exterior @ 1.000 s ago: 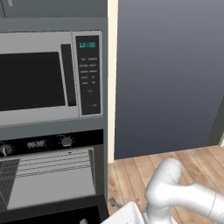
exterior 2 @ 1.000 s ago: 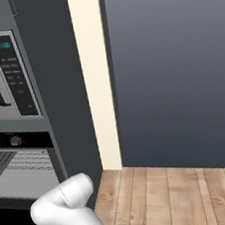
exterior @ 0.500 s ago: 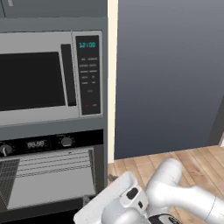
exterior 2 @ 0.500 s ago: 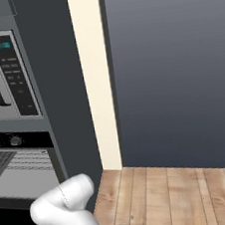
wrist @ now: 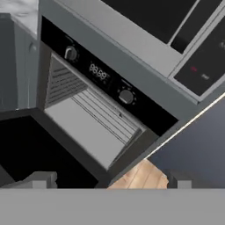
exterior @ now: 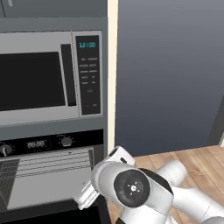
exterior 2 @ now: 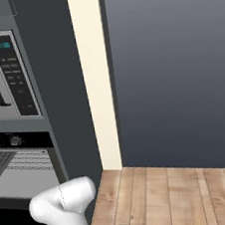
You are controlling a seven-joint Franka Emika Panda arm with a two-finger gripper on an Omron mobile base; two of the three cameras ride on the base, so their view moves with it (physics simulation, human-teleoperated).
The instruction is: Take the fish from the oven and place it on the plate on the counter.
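In the hand view the gripper [wrist: 107, 180] shows two light grey fingertips [wrist: 41, 179] standing wide apart at the bottom edge, with nothing between them. Beyond them the oven [wrist: 94, 116] stands with its door down: the dark door panel spreads toward the lower left corner, and behind it lies the grey cavity with wire racks. Above the cavity runs the black control strip with two knobs and a small digital display. I cannot make out the fish on the racks or anywhere in the cavity from these angles. In the left base view the arm's big white elbow with its dark joint now rises in front of the oven's right edge, where half a second ago it sat lower and further right, with the hand near the bottom edge. In the right base view the white link sits at the lower left, much as before. The silver microwave [exterior: 48, 78] sits above the oven, and past the pale trim stands the tall dark grey panel [exterior 2: 173, 66] over the wood floor [exterior 2: 166, 198].
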